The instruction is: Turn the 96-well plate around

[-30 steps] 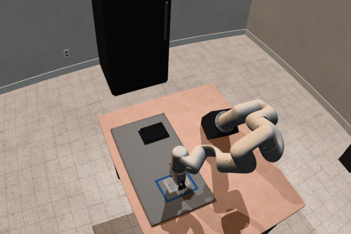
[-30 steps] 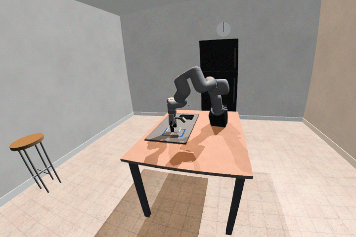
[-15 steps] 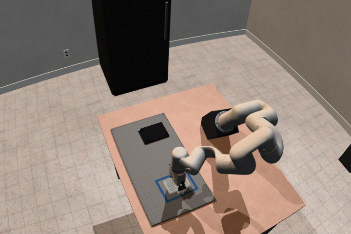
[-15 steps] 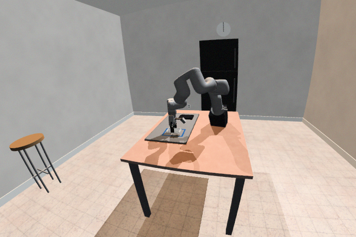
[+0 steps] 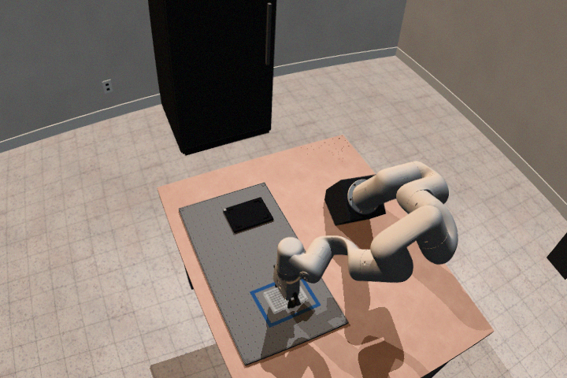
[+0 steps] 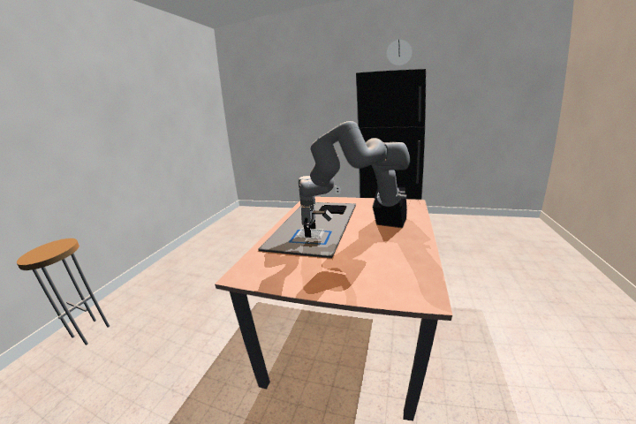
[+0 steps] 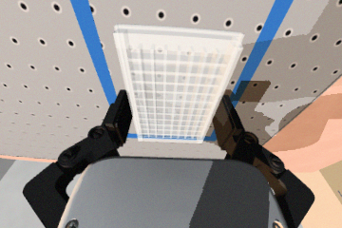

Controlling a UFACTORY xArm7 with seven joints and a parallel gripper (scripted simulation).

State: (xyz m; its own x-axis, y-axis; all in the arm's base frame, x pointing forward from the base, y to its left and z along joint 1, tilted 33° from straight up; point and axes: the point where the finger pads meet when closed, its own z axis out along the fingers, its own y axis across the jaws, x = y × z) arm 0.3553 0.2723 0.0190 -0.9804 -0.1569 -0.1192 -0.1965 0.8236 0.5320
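The clear 96-well plate [image 7: 176,85] is between my gripper's fingers, over the blue taped outline B1 on the grey perforated deck. My gripper [image 7: 173,104] is shut on the plate's two long sides, one black finger on each side. The plate also shows in the top view [image 5: 277,298], inside the blue outline and partly hidden by my wrist. I cannot tell whether it rests on the deck or hangs just above it. The black plate nest N1 [image 5: 248,214] lies empty at the far end of the deck. The cut corner does not show clearly.
The grey deck [image 5: 259,267] lies on a salmon table [image 5: 333,267]. The arm's black base [image 5: 351,202] stands to the right of the deck. A black cabinet [image 5: 213,71] stands on the floor beyond the table. A stool [image 6: 53,279] stands far left.
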